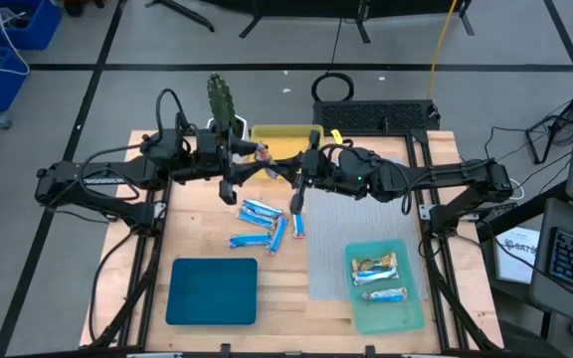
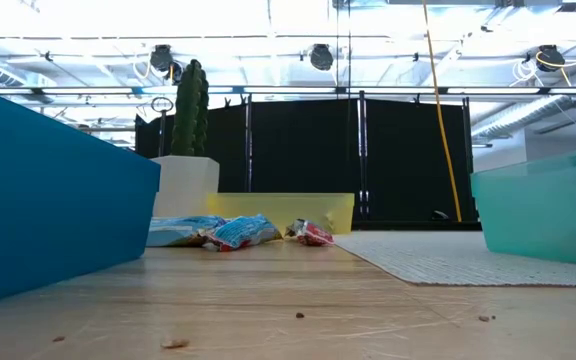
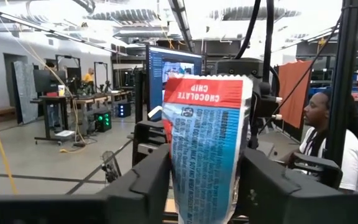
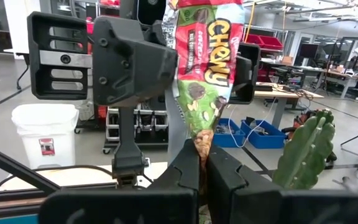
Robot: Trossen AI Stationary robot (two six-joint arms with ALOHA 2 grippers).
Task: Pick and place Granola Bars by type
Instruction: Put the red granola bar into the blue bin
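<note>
A reddish multicoloured granola bar hangs in the air between both grippers, above the table's far middle. My left gripper comes from the left and is closing on it; my right gripper comes from the right and is shut on its end. Several blue-and-white bars and one reddish bar lie flat on the wood at the table's middle; the low view shows them too. Tan and blue-and-white bars lie in the light teal tray. My left gripper is closing on the reddish bar's middle with its two fingers, which lie across the bar's flat faces. The bar is lifted clear, its red end sticking out past the fingers. My right gripper pinches the bar's narrow crimped end between its two fingertips, only at their free ends. It comes level from the table's right, along the bar's length. The rest of the bar runs away from the fingers into the left gripper.
A yellow tray and a cactus in a white pot stand at the far edge. A dark teal tray lies near left, a grey mat under the light teal tray near right. A person sits beyond the table.
</note>
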